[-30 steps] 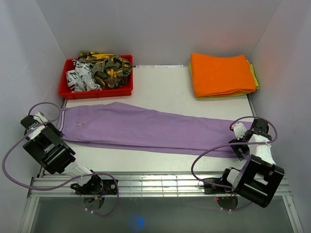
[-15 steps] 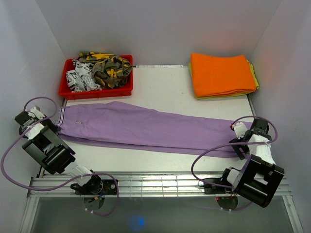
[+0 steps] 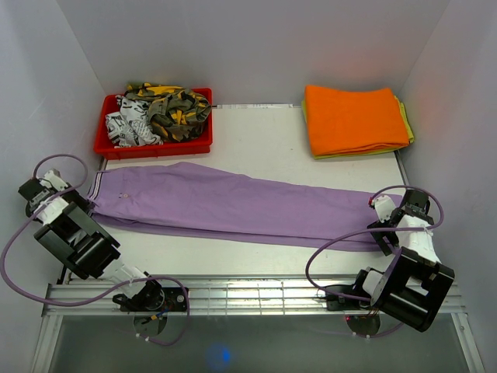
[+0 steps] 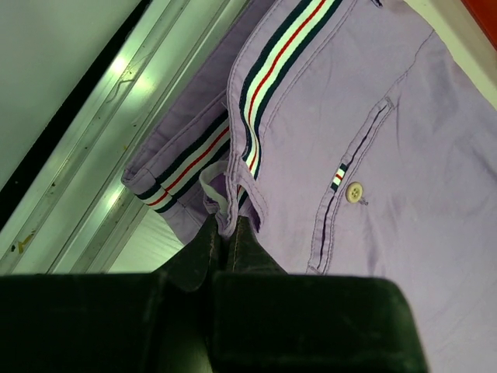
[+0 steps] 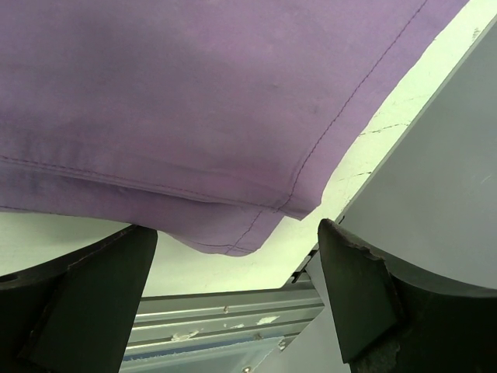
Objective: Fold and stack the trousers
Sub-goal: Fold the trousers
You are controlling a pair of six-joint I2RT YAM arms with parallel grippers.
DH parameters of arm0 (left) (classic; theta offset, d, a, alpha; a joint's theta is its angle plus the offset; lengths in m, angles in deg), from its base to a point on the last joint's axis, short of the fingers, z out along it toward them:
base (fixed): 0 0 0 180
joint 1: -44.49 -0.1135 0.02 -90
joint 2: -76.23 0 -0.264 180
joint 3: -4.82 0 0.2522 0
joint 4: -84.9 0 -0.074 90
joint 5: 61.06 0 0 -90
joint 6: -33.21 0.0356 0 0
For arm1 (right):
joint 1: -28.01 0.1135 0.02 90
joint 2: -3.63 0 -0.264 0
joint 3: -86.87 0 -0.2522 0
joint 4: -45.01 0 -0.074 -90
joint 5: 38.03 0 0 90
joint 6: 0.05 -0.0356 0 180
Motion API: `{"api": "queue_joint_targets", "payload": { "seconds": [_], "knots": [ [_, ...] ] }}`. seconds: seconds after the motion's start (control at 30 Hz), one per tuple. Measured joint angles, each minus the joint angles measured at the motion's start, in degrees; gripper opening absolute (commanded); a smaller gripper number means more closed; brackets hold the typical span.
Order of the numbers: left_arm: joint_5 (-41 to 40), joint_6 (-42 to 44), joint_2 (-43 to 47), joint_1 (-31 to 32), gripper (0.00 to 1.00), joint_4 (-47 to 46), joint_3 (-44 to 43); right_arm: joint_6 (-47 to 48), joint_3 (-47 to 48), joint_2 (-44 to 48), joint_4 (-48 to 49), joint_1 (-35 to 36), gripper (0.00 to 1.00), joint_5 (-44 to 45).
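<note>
The trousers [image 3: 233,206] lie flat and doubled leg over leg across the table [image 3: 264,148], waist at our left edge and hems at our right, running slightly toward the near side as they go right. At the waist, the striped waistband [image 4: 268,74] in navy, white and red turns back on itself, and a pale button [image 4: 354,192] sits beside a pocket slit. Our left gripper [image 4: 225,233] is pinched tight on a fold of that waistband, its fingers pressed together with lilac cloth between them. Our right gripper [image 5: 233,233] stands wide, one finger on each side of the hem corner, which it does not clamp. Behind the trousers, far left, a red bin [image 3: 109,144] holds camouflage and black-and-white garments [image 3: 167,109]. Far right, a folded orange cloth [image 3: 353,116] rests on a yellow-green cloth [image 3: 405,124].
</note>
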Motion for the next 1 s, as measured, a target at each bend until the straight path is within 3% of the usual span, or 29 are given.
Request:
{"api": "queue_joint_targets", "payload": {
  "seconds": [0.4,0.5,0.53,0.63,0.73,0.83,1.0],
  "knots": [
    [-1.2,3.4,-1.9,-1.6,0.0,-2.0,-0.8,-0.1,0.0,-0.1,0.3,0.0,0.9,0.3],
    [-1.7,4.7,-3.7,-1.9,0.2,-2.7,-1.5,0.0,0.1,-0.1,0.1,0.0,0.9,0.2],
    [-1.7,5.4,-4.8,-2.1,0.31,-2.4,-2.0,0.1,0.2,-0.1,-0.1,0.0,0.9,0.0],
    [-0.7,8.5,-6.7,-2.2,0.53,-0.8,-3.2,0.7,1.3,-0.4,-2.4,-0.1,0.92,-2.6],
    [1.7,12.8,-6.4,-2.3,0.63,2.3,-3.4,3.1,4.7,-1.4,-8.3,0.0,0.96,-7.3],
    [6.6,20.4,-4.4,-2.5,0.66,8.4,-4.6,7.0,11.0,-1.6,-14.7,-0.1,1.0,-11.6],
    [18.3,38.9,-0.2,-1.9,0.68,21.9,-14.3,14.5,18.2,-0.7,-22.2,-0.1,0.78,-16.3]
  ]
}}
